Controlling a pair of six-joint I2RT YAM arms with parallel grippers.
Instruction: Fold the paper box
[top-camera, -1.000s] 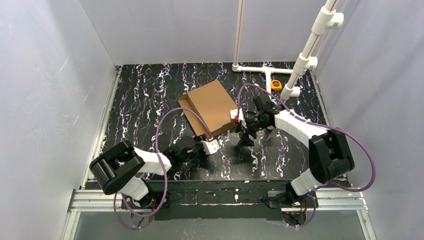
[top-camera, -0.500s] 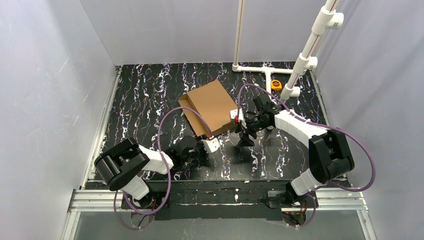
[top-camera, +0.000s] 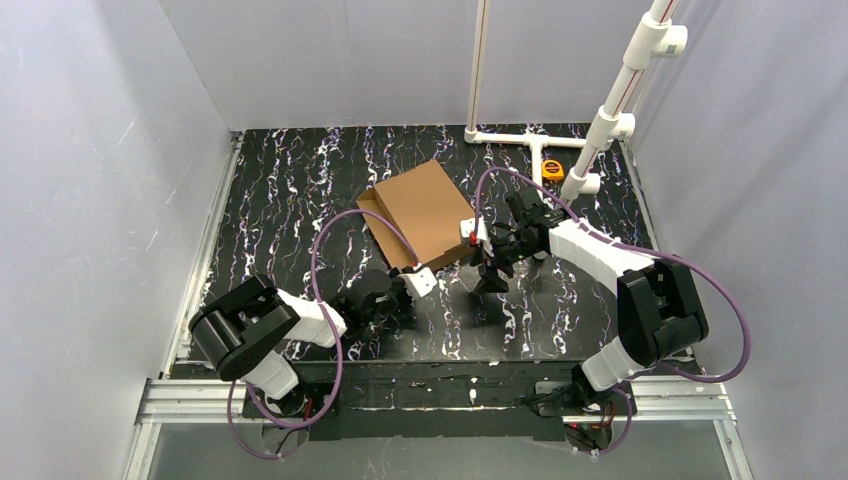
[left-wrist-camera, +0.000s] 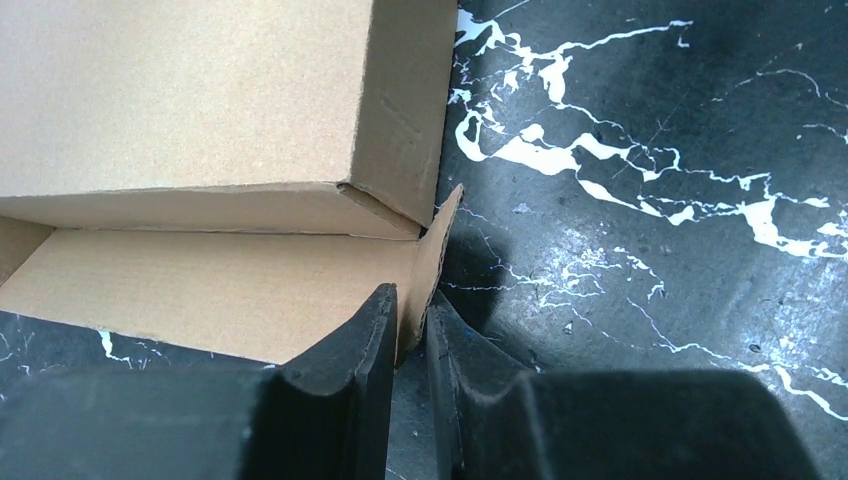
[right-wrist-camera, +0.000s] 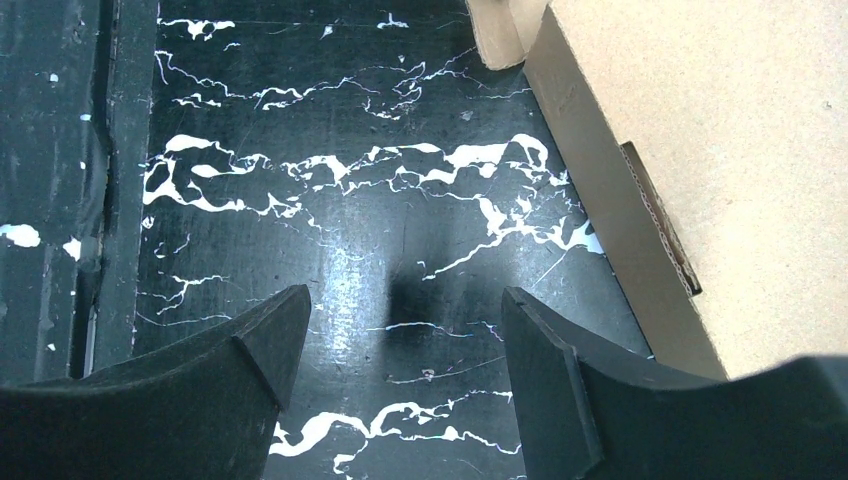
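Now, the plain brown corrugated cardboard paper box (top-camera: 425, 208) sits about mid-table on the black, white-veined marble-look table top (top-camera: 290, 200). It's turned diagonal to the table's edges, with its lid panel down and one corner aimed back at the arm bases. And that near corner is where the action is! The left gripper (left-wrist-camera: 412, 312) sits low on the table right at it, with the box lying ahead of it and off to its left. Its jaws are drawn in narrow around a thin cardboard corner tab (left-wrist-camera: 438, 232) that stands edge-on between them; by the look of it, they are nipping that tab. A broad flap (left-wrist-camera: 200, 285) spreads out flat to the left of the pinch.

Over on the other side, the right gripper (right-wrist-camera: 405, 305) hovers with jaws wide and nothing in them. The box's side wall runs along just beside its right finger, close but apart.

So the left arm has the contact, and my read is that the fold turns on that tab. It needs swinging in towards the box body, leftward from the claw. The right arm looks placed to brace the wall.
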